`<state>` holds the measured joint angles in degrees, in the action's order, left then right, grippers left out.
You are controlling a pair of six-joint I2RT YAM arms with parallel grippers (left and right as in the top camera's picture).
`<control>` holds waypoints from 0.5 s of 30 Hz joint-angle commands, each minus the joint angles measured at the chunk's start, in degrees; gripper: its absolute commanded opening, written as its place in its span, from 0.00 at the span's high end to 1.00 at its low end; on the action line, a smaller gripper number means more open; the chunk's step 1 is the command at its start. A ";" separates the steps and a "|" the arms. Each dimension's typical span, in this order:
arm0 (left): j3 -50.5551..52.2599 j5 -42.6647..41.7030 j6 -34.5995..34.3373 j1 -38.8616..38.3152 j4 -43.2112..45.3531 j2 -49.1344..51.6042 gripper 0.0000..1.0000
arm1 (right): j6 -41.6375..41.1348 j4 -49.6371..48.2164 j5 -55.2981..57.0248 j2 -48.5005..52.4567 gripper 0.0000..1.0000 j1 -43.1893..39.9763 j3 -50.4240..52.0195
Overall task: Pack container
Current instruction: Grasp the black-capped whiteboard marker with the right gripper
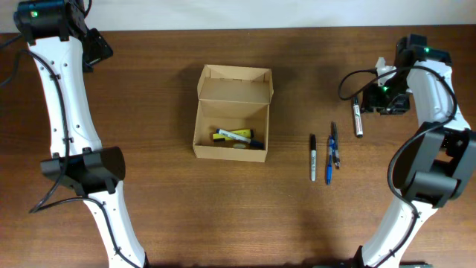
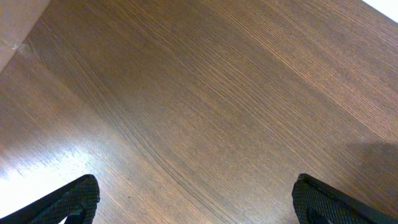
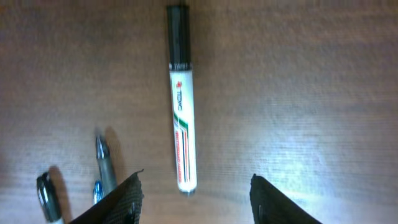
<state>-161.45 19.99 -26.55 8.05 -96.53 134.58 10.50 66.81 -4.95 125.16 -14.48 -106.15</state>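
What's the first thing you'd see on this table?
An open cardboard box in the middle of the table, with yellow markers lying inside. To its right lie a few loose pens, and beyond them the right gripper hovers, jaws open, above a white marker with a black cap.

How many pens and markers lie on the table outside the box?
4: a white marker near the right pincer; closer to the box, a black-capped marker, a blue pen and a dark pen, side by side.
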 commanded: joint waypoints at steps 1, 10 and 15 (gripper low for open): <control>0.28 0.61 0.52 0.26 -0.15 -1.09 0.00 | -0.28 -0.50 -2.03 2.14 0.44 0.39 0.09; 0.28 0.61 0.52 0.26 -0.13 -1.09 0.00 | 0.11 -2.01 2.38 6.12 0.45 3.63 0.13; 0.28 0.61 0.52 0.26 -0.13 -1.09 0.00 | -0.11 -2.82 5.68 7.65 0.48 4.04 0.13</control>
<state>-161.45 19.99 -26.55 8.05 -96.53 134.58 10.57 64.29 -2.37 131.63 -10.55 -106.15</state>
